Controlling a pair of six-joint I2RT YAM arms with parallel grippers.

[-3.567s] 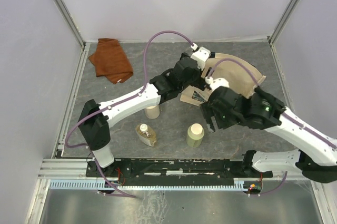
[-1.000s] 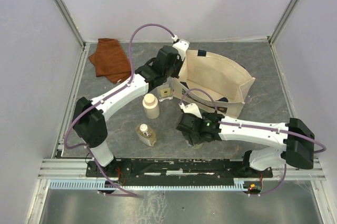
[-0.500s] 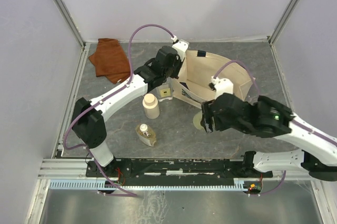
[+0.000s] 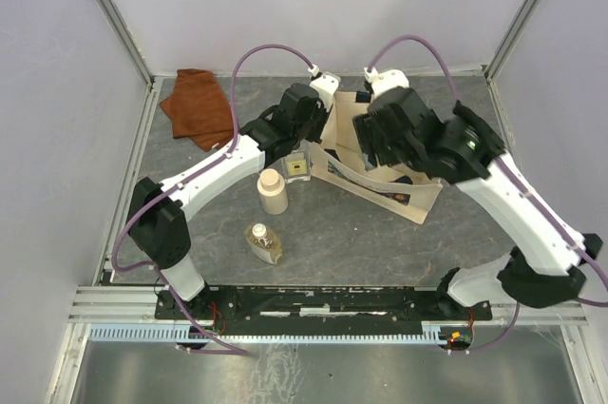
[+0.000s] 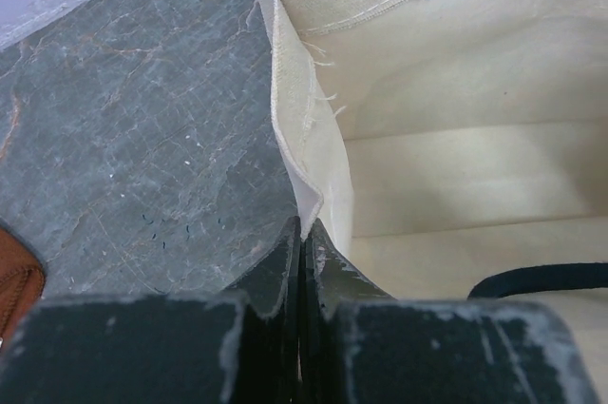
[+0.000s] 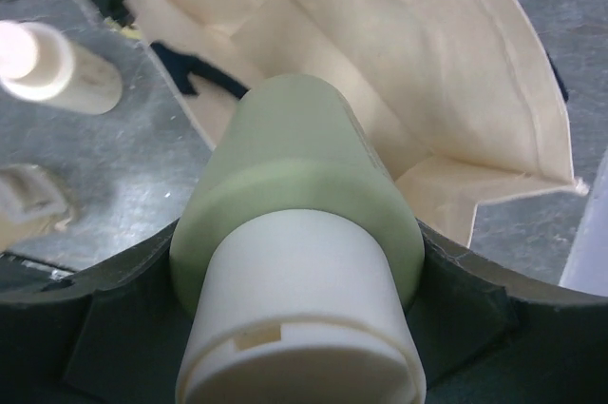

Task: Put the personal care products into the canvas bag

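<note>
Right gripper point(image 6: 294, 299): clasping olive-green bottle point(image 6: 294, 195) over canvas bag point(image 4: 353, 179)
Left gripper point(image 5: 302, 233): pinched tight on bag rim
Writing: unreadable for me
Count: four bottles point(image 4: 273, 191)

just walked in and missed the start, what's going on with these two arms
The left gripper is shut on the rim of the canvas bag, holding it open. The right gripper grips the olive-green cylinder above the bag's mouth, not yet dropped in. The cream cylinder, amber flat bottle and clear square bottle sit on the table beside the bag.
</note>
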